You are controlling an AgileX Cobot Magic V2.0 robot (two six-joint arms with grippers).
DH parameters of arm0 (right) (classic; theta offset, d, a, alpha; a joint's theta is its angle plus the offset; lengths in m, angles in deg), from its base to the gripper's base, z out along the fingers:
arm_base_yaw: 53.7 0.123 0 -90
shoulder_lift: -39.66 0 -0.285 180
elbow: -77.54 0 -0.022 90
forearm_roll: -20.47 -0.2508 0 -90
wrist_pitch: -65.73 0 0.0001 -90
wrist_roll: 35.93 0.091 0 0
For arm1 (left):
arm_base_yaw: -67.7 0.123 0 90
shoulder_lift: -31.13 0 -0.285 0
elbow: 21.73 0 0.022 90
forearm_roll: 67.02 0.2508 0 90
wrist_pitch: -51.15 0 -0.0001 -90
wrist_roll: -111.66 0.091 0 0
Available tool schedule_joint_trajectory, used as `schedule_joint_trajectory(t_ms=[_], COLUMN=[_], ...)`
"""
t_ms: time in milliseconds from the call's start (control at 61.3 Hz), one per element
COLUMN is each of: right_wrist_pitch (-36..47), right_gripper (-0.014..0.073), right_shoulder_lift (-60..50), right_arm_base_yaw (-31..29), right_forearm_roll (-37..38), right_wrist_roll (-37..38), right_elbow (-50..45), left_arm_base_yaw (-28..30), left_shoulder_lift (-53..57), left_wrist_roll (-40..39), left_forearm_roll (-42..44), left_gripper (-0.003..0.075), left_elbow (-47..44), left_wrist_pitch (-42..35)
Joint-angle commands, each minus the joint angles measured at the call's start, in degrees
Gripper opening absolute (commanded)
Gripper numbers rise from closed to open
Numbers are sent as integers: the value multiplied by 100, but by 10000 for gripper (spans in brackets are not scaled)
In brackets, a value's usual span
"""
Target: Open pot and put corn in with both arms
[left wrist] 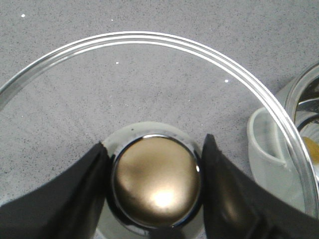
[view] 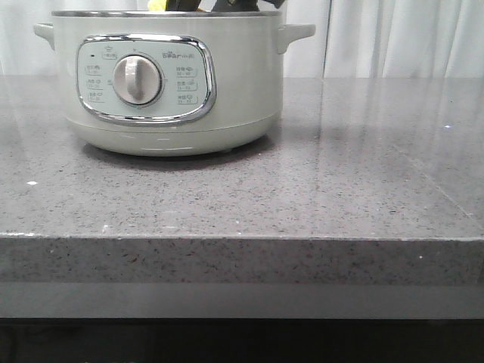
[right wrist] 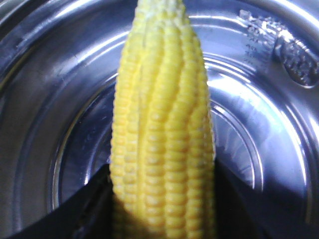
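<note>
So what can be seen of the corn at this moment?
The corn is a bright yellow cob with neat lengthwise rows of kernels, narrowing toward its far tip. The right claw grips its near end between dark fingers, holding it over the open mouth of the pot, whose shiny steel inner bowl fills the view behind it. From the front only a yellow sliver shows above the rim. Whether it touches the bowl cannot be told.

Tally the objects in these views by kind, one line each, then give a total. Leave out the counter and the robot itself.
Pot: 1
Glass lid with a gold knob, held off the pot by the left gripper: 1
Corn cob, held over the pot's steel bowl by the right gripper: 1
Total: 3
</note>
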State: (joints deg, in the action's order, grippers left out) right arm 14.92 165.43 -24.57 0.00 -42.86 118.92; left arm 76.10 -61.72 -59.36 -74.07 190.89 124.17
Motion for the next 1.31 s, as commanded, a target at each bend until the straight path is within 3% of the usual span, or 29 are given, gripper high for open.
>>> schedule_joint_trajectory(t_ms=[0,98,441,522,620,751,816,1077,1289], right_wrist_pitch=[267,261,-118,-137,-229,-429,-586,-1035,-58], right_gripper=[438,479,458,394,238,-35,-120,-121,-120], right_shoulder_lift=[-376,-418,-822,-989,-1142,-1295,-1350,-1717,-2841], right_arm_base_yaw=[-10,-16,-48,-127,-301,-663,-840,-1500,-1628], right_forearm_roll=[-109,-90,158,261,323,318,318,360,860], right_wrist_roll=[-61,-61,-61,-61,-61,-37,-15,48,48], right_elbow=[214,219,755,777,777,777,777,537,-1217], left_arm_base_yaw=[12,12,12,12,12,12,12,12,0], left_shoulder_lift=[278,278,278,278,278,278,278,278,278], left_wrist_roll=[-12,-12,-12,-12,-12,-12,-12,-12,59], left_forearm_roll=[-112,-112,-112,-112,-112,-112,-112,-178,-781], left_gripper=[229,229,229,229,229,229,229,229,229], left_elbow=[190,190,190,190,190,190,190,190,190], left_wrist_pitch=[-627,-627,-627,-627,-627,-627,-639,-651,-725])
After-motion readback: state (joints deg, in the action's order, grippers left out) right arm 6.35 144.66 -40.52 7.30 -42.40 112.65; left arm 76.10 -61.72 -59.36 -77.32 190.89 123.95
